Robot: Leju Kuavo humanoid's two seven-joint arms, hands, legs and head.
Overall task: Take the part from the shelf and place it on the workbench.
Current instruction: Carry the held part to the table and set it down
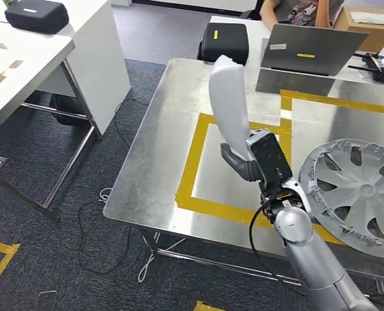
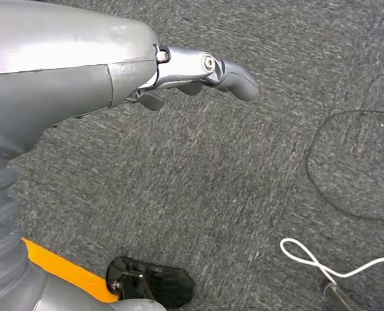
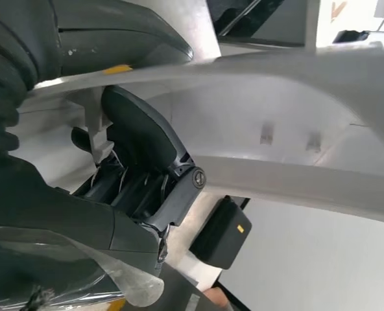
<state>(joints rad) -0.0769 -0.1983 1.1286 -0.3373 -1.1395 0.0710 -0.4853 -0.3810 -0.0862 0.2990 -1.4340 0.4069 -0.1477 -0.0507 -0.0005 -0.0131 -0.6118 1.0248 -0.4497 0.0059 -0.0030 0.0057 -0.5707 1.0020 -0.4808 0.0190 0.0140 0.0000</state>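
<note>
We see the right hand (image 1: 244,162) raised over the workbench (image 1: 161,168), fingers wrapped around the white part (image 1: 228,107), which stands upright above the yellow tape square (image 1: 192,170). The left hand (image 2: 200,74) hangs over the carpet, holding nothing, fingers extended. On the workbench a hubcap (image 1: 359,194) lies beside the square, a laptop (image 1: 310,48) beyond.
</note>
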